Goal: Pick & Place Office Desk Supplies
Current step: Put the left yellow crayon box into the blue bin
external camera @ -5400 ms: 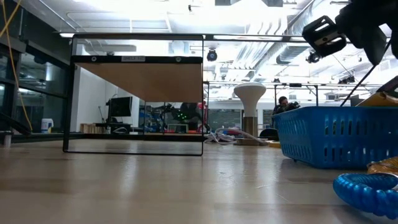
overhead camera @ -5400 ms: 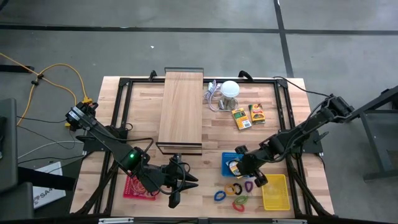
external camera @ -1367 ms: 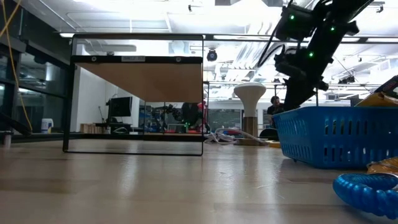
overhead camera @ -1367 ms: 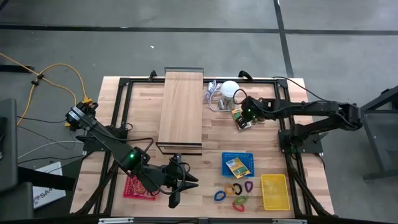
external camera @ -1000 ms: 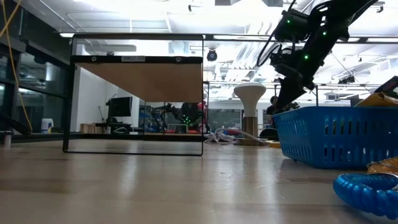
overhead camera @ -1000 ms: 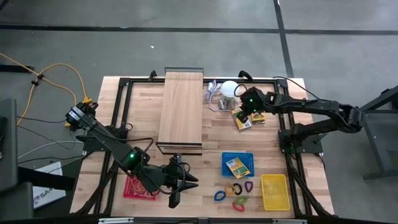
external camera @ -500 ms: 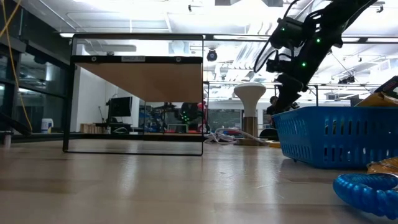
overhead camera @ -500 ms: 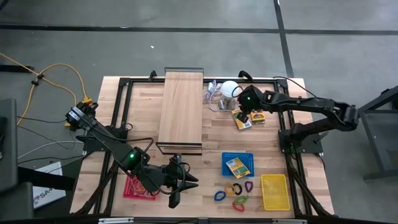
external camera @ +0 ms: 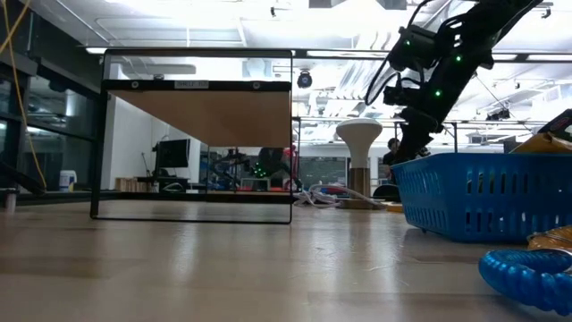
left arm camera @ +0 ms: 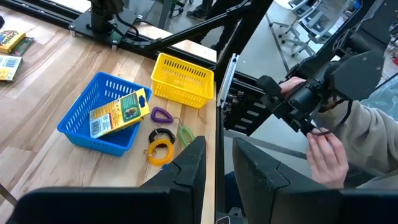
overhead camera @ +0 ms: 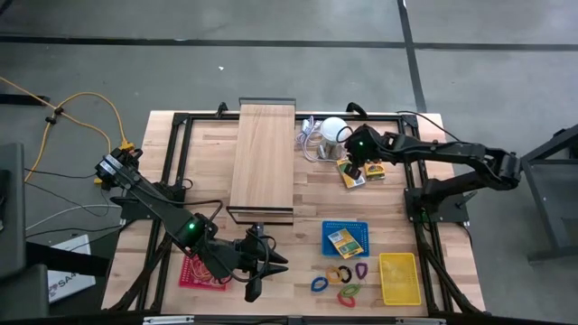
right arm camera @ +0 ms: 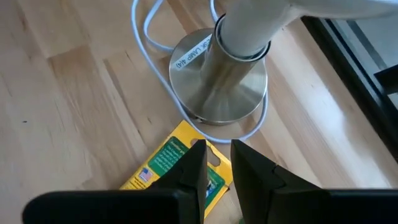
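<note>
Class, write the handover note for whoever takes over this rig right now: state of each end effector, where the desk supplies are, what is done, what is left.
Right end effector: low over a yellow pack beside the lamp base, fingers slightly apart, not gripping.
Left end effector: parked at the table's near edge, jaws slightly apart, empty.
Done: one yellow pack lies in the blue basket.
Left: two packs near the lamp, the second beside the first; coloured loop clips loose in front of the blue basket; yellow basket looks empty.
Red tray under the left arm: contents unclear.
</note>
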`<state>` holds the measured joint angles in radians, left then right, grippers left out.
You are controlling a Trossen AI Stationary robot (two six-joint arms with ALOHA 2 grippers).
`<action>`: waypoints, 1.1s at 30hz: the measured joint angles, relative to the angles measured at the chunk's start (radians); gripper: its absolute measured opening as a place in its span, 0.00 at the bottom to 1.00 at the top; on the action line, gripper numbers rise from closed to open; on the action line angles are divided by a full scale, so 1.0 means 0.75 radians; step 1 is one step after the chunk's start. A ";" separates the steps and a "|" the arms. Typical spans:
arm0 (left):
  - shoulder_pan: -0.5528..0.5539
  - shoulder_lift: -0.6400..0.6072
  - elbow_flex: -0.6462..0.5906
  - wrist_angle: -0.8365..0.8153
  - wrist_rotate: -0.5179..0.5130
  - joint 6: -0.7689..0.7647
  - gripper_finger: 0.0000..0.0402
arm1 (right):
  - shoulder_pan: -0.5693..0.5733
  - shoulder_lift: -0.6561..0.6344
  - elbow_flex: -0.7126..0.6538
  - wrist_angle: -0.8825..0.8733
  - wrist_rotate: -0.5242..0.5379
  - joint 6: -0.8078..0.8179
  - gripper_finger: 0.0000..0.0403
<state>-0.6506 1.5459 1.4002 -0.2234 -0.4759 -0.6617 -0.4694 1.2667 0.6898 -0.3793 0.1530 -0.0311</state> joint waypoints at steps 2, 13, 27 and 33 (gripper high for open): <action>0.000 0.000 0.000 0.000 0.000 0.000 0.19 | 0.000 0.000 -0.029 0.004 0.000 0.000 0.15; 0.000 0.000 0.000 0.000 0.000 0.000 0.19 | 0.000 0.001 -0.171 0.208 0.001 0.003 0.24; 0.000 0.000 0.000 0.000 0.000 0.000 0.19 | 0.019 0.001 -0.276 0.314 0.002 0.085 0.36; 0.000 0.000 0.000 0.000 0.000 0.000 0.19 | 0.018 0.001 -0.331 0.430 0.005 0.085 0.36</action>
<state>-0.6506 1.5460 1.4002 -0.2234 -0.4759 -0.6617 -0.4561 1.2675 0.4414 -0.0569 0.1568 0.0326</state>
